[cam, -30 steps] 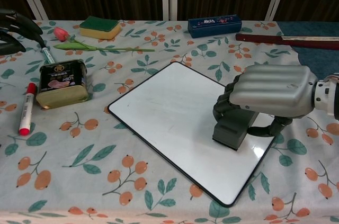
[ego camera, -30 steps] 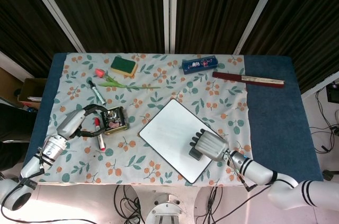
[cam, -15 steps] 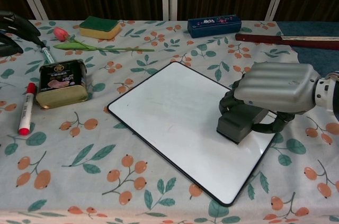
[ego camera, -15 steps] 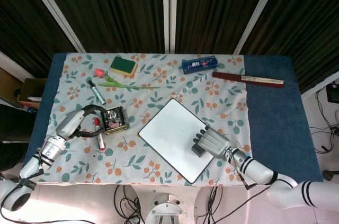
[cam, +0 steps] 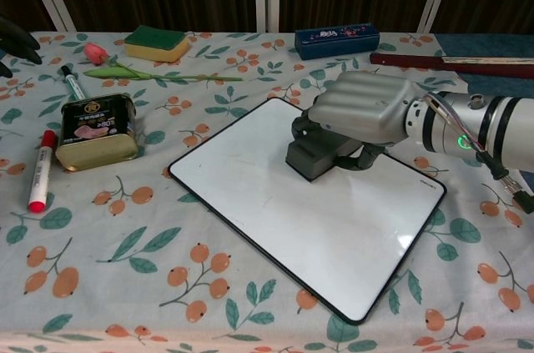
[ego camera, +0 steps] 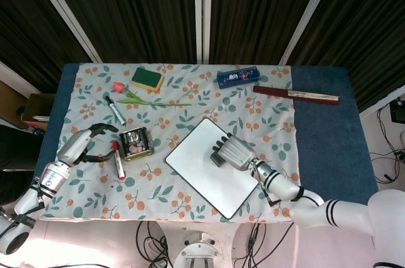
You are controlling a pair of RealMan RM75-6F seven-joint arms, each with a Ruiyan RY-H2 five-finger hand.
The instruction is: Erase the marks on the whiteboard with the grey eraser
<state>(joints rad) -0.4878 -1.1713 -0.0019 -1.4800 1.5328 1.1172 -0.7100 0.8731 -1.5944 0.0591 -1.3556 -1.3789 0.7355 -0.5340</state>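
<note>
The whiteboard (ego camera: 205, 176) (cam: 275, 219) lies tilted on the flowered cloth, its surface white apart from a faint speck near the middle. My right hand (ego camera: 233, 152) (cam: 365, 108) grips the grey eraser (ego camera: 217, 158) (cam: 314, 157) and presses it on the board's far part. My left hand (ego camera: 79, 144) (cam: 15, 38) hovers at the left edge of the table, fingers apart and holding nothing, left of the tin.
A tin can (ego camera: 136, 144) (cam: 99, 130) and a red marker (ego camera: 118, 159) (cam: 39, 171) lie left of the board. Further back are a green-capped marker (ego camera: 114, 109), a tulip (ego camera: 136, 96), a green sponge (ego camera: 147, 78), a blue case (ego camera: 238, 76) and a dark folded fan (ego camera: 296, 94).
My right hand has slid the eraser from the board's near right part up and leftwards to its far part. My left hand has drawn back to the left, away from the tin.
</note>
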